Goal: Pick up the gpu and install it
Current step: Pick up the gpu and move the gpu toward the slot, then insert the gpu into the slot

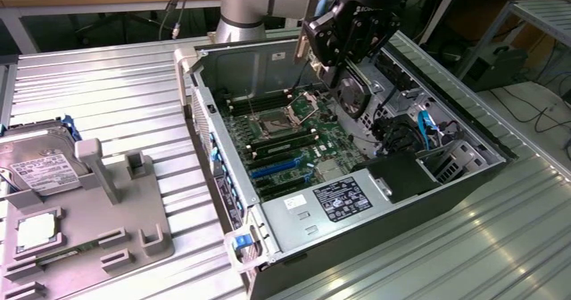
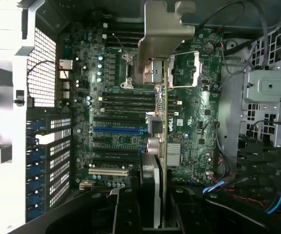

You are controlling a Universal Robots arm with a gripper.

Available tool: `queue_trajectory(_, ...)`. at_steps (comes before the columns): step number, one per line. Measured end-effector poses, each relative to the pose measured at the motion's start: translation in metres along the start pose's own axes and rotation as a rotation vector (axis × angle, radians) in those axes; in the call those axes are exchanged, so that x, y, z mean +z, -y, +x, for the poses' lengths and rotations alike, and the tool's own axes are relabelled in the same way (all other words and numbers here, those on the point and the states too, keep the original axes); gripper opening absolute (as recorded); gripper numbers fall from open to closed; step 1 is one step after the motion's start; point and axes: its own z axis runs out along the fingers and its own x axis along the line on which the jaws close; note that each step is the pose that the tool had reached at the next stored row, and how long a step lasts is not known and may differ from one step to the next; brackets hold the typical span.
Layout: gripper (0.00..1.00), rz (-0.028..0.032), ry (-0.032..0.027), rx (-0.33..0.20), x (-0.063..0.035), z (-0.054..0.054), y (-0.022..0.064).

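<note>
One hand [image 2: 157, 195], partly closed, grips the gpu [image 2: 156, 73] edge-on over the motherboard [image 2: 116, 97].

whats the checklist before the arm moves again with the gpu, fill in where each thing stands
1. Grip on the gpu: ok, the gripper is shut on it.
2. Position over the open case: ok, the card hangs above the motherboard.
3. Seated in a slot: not ok, it is clear of every slot.
4. Lined up with the blue slot: not ok, in the wrist view the card runs across that slot, not along it.
5. Is the blue slot free: ok, nothing is plugged into it.
6. Are the blue cables out of the way: ok, they lie apart from the card, toward the exterior view's right.
</note>
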Motion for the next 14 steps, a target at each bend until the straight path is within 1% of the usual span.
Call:
queue_trajectory(2,0.28,0.0000,0.0001,0.000,0.0001,-0.0029,0.0002)
queue_trajectory(14,0.28,0.0000,0.0000,0.000,0.0001,-0.0030,0.0001)
